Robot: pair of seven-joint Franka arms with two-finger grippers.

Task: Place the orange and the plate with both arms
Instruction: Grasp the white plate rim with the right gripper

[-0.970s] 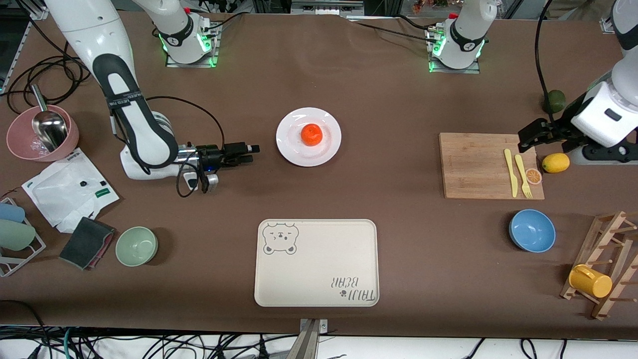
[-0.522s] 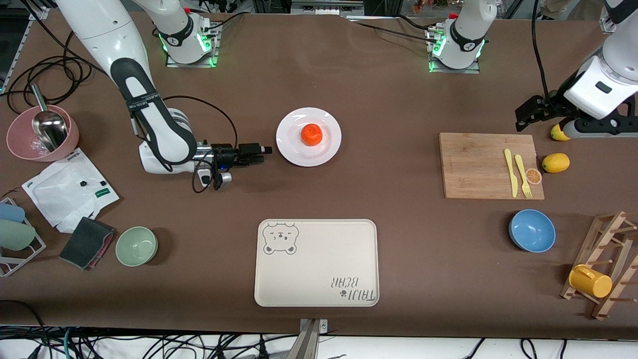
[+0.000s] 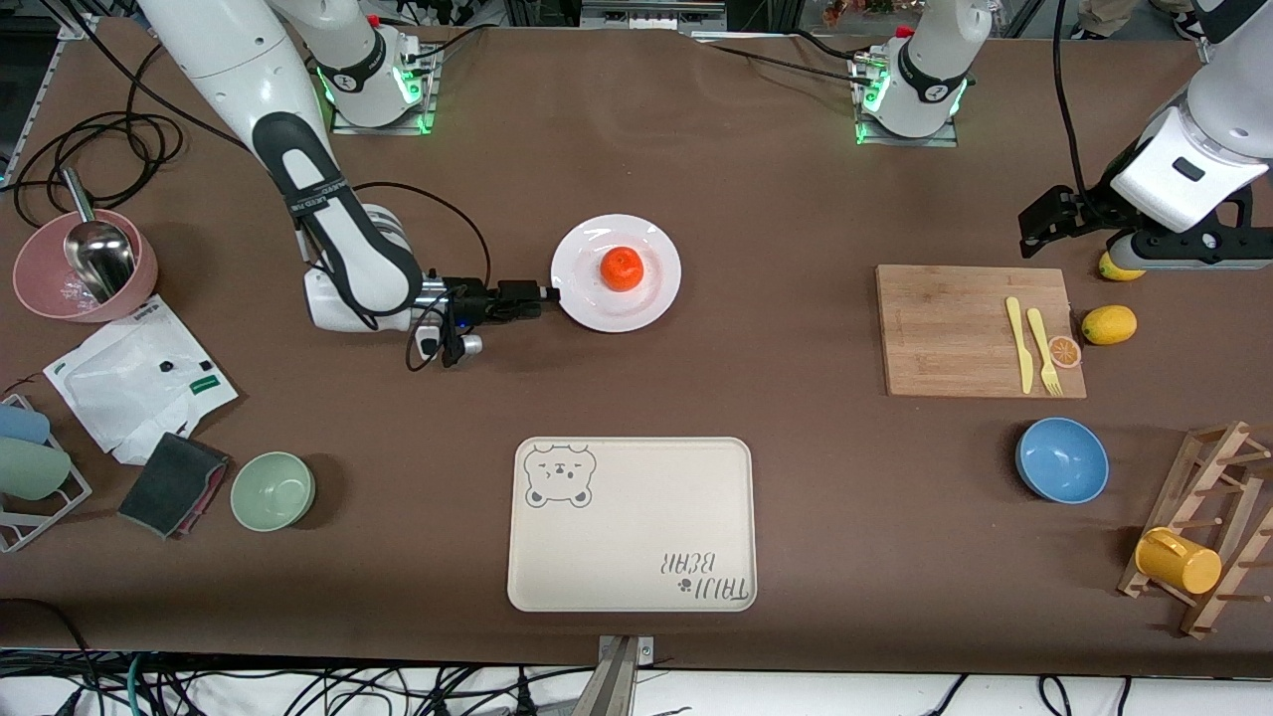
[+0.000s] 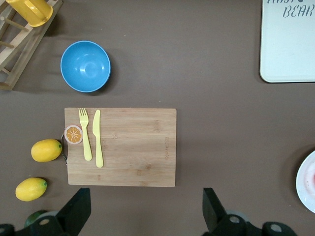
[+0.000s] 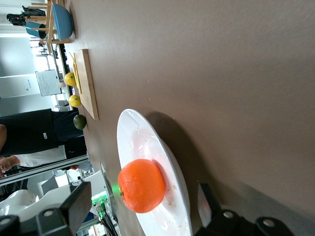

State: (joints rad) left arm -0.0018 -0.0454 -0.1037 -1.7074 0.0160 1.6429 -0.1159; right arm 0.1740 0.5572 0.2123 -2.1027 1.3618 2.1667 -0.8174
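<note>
Both grippers' jaws stand apart and hold nothing. Largest on the brown table (image 3: 796, 477) is the cream bear-print tray (image 3: 632, 524) at the edge nearest the front camera, empty, then the bamboo cutting board (image 3: 970, 328) toward the left arm's end. The white plate (image 3: 616, 271) sits mid-table, farther from the front camera than the tray, with the orange (image 3: 622, 268) resting on its middle. The right gripper (image 3: 545, 294) lies low and level at the plate's rim on the right arm's side, one finger on each side of the rim in the right wrist view; whether they touch it I cannot tell. The plate lies straight ahead of those jaws, so the right arm is far nearer. The left gripper (image 3: 1034, 221) hangs over bare table beside the board's edge, well apart from plate and orange, apparently waiting.
</note>
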